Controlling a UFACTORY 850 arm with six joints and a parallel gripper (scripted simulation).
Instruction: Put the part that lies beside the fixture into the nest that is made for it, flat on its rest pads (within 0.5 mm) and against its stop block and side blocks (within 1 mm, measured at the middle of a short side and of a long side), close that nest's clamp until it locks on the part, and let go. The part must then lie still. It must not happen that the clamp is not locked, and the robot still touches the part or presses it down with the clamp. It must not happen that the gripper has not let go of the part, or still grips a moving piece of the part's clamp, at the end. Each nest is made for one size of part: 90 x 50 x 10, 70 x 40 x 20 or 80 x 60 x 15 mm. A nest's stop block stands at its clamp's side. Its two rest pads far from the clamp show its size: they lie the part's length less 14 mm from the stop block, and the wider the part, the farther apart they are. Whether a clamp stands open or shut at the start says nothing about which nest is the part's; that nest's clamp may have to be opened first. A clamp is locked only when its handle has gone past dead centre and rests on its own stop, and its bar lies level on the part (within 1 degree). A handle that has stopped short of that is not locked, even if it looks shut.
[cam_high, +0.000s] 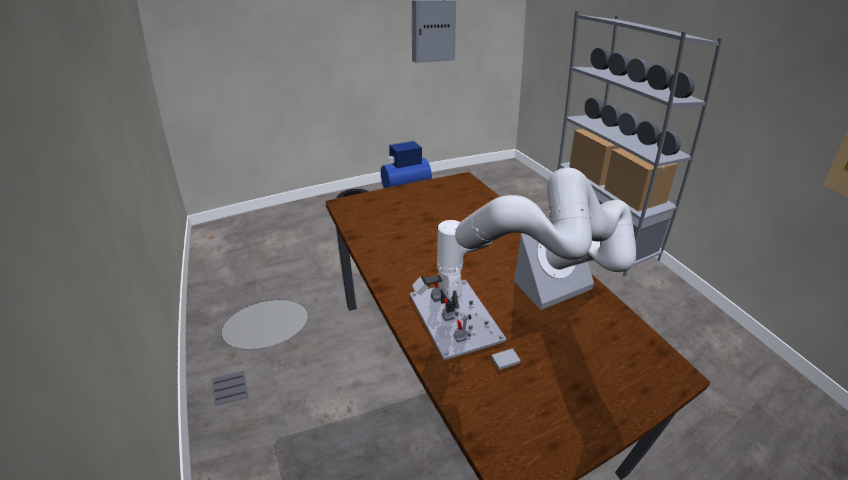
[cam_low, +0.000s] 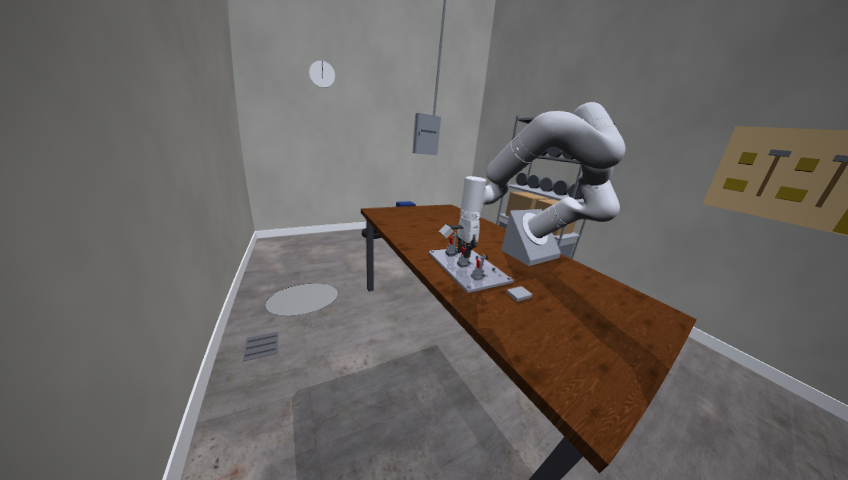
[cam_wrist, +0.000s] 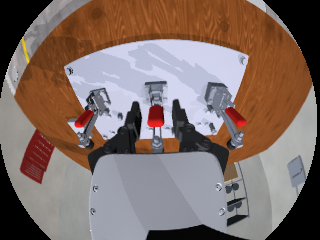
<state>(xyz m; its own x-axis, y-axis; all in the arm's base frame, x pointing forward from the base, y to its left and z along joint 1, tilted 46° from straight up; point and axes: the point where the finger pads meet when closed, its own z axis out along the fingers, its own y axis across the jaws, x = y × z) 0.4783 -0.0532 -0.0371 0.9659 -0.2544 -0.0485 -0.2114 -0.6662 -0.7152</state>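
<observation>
Wrist view: pincer (cam_high: 450, 302) (cam_low: 468, 248) (cam_wrist: 156, 108) about half open, holding nothing, astride the middle clamp's red handle (cam_wrist: 156, 116).
Best to back straight off without brushing the handle; the part (cam_high: 505, 359) (cam_low: 519, 293) lies on the bench (cam_high: 380, 261) (cam_low: 571, 333) (cam_wrist: 190, 20) beside the fixture (cam_high: 437, 339) (cam_low: 470, 284) (cam_wrist: 125, 65).

Room dimly lit | broad soft shadows on tabletop | wrist view bowed, black at corners | small details coarse

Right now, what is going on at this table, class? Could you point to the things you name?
A robot arm has its gripper (cam_high: 452, 302) (cam_low: 468, 246) (cam_wrist: 156, 108) over the middle clamp of a three-clamp fixture plate (cam_high: 439, 344) (cam_low: 473, 285) (cam_wrist: 115, 60). Its fingers stand open either side of that clamp's red handle (cam_wrist: 155, 116), gripping nothing. The flat grey part (cam_high: 505, 358) (cam_low: 519, 293) lies on the table beside the plate, not yet in a nest.
</observation>
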